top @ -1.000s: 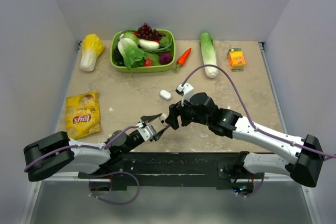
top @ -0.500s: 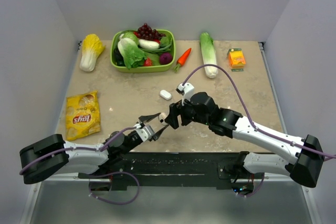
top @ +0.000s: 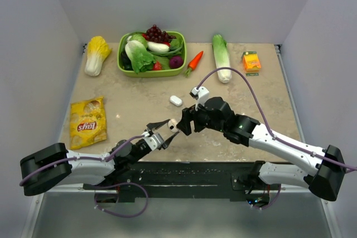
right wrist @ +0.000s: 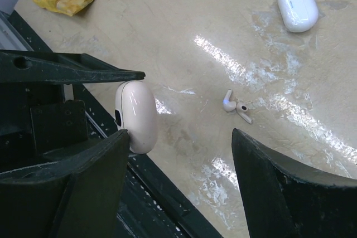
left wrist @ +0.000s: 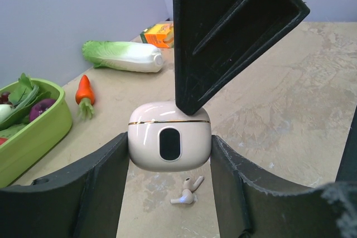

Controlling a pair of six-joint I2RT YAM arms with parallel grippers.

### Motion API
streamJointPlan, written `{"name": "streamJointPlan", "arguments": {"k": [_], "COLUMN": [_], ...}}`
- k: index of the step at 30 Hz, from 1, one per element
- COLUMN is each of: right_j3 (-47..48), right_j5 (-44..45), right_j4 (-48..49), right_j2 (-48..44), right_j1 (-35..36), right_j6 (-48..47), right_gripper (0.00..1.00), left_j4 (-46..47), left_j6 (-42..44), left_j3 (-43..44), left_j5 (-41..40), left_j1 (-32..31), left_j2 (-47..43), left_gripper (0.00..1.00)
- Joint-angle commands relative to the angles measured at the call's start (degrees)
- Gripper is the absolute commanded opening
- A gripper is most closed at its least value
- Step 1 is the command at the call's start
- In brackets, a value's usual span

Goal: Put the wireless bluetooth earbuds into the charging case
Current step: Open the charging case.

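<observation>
Two wireless bluetooth earbuds (right wrist: 228, 103) lie side by side on the bare table (top: 134, 110), near its middle and outside the charging case (left wrist: 169, 137), so neither has gone in yet. The left gripper (left wrist: 169, 157) has its fingers clamped on the case's two sides and seems to hold it clear of the surface, just to the near side of the earbuds. The gold seam runs unbroken around the case, so the lid looks shut. The right gripper (right wrist: 179, 135) has its fingers spread wide, and in the left wrist view the tip of one finger rests against the top of the case, right at the seam. I judge the step in hand to be opening the lid rather than picking anything up. The next move calls for that fingertip to catch the lid's edge and lever it back while the left grip keeps the case from twisting. After that, the right fingers must close finely on one tiny earbud. Farther off, toward the green basket (top: 124, 69), lies a separate white oval pod (right wrist: 297, 5).
</observation>
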Motion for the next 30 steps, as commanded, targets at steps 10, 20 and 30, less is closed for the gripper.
{"name": "streamJointPlan", "arguments": {"k": [10, 20, 30], "right_j3": [-0.6, -3.3, -4.5], "right_j5": [4.6, -4.2, -20.1], "right_j4": [-1.4, 6.5, 15.9], "right_j2": [-1.2, -4.2, -1.7], "right_j1": [-1.1, -2.4, -5.6], "right_j6": [-0.5, 2.4, 7.2], "right_gripper": [0.75, 0.76, 0.76], "left_j4": [22.8, 23.3, 24.0], "left_j6": [1.2, 0.0, 0.0], "left_j3": [-2.3, -2.9, -2.7], "left_j5": [0.7, 0.5, 0.9], "left_j1": [-1.2, -1.5, -1.8], "left_j2": [-1.6, -2.4, -2.1], "left_gripper": [0.00, 0.00, 0.00]}}
